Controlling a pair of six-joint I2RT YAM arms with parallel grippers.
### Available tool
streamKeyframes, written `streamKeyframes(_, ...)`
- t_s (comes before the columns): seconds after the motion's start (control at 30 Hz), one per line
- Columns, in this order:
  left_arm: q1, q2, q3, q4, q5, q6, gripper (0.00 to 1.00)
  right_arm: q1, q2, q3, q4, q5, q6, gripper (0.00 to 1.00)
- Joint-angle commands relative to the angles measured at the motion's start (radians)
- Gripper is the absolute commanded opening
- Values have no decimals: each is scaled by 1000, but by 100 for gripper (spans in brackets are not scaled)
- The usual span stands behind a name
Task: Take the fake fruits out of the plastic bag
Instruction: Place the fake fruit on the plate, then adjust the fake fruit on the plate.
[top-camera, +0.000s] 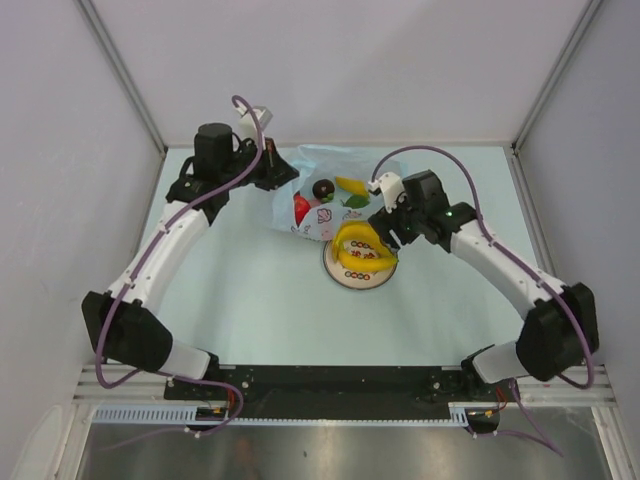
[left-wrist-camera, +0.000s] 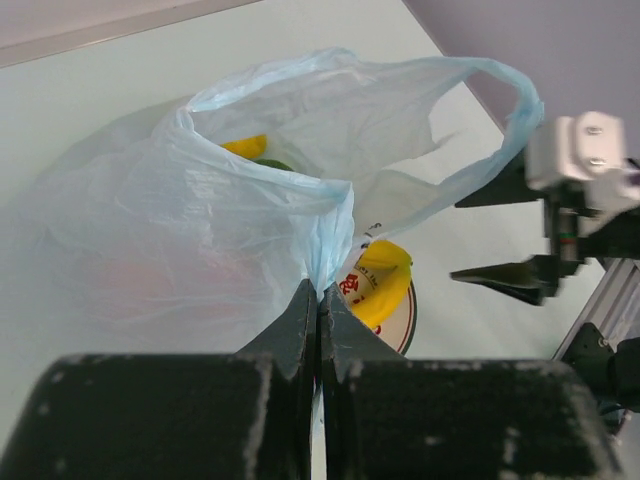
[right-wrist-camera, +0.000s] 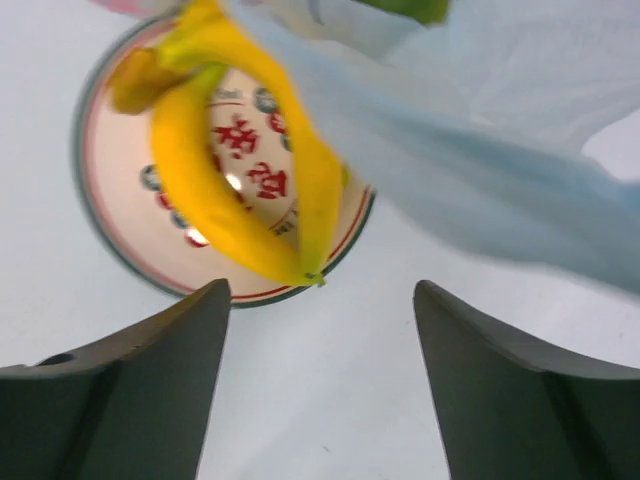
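The bag (top-camera: 318, 200) lay on the table (top-camera: 250, 290) towards the far side, between the two arms, with its mouth turned to the right. The left gripper (left-wrist-camera: 320, 296) was clenched on the bag's rim. Its jaws were pressed together with a fold of the thin blue film pinched between them, and this lifted that edge so the opening gaped.

Through the plastic I could make out four fruits inside:
- a dark fruit (top-camera: 323, 188) near the middle
- a red fruit (top-camera: 301, 208) nearer the left gripper
- a yellow fruit (top-camera: 350, 185) towards the mouth
- a green fruit (top-camera: 356, 201) just beside the yellow one

The banana (right-wrist-camera: 235, 190) was out of the bag. It rested curved across a plate (right-wrist-camera: 112, 225) that had a dark rim and red characters. The plate stood just in front of the bag. The bag's near edge came right up to the plate's rim, though I could not tell whether the two touched.

The right gripper (right-wrist-camera: 322, 292) hung by the plate's far right edge, released, with its jaws wide apart and nothing between them. The banana's tip lay just beyond the fingertips and clear of them. A loose handle loop of the bag hung above and to the right of that gripper.
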Motion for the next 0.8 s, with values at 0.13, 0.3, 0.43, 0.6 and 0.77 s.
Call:
streamKeyframes(0.13, 1, -101, -47, -5, -49, 27, 0, 128, -13, -29, -57, -233, -214, 60)
streamKeyframes(0.3, 18, -119, -88, 50, 3, -79, 0, 197, 99, -31, 49, -159, -280, 60)
streamKeyframes(0.43, 21, -152, -120, 59, 6, -95, 0, 217, 179, -31, 112, -85, -317, 68)
streamKeyframes(0.6, 32, -185, -142, 56, 8, -96, 1, 225, 265, -31, 148, -28, -334, 68)
streamKeyframes(0.77, 44, -196, -154, 56, 19, -96, 0, 260, 279, -31, 103, -23, -315, 43)
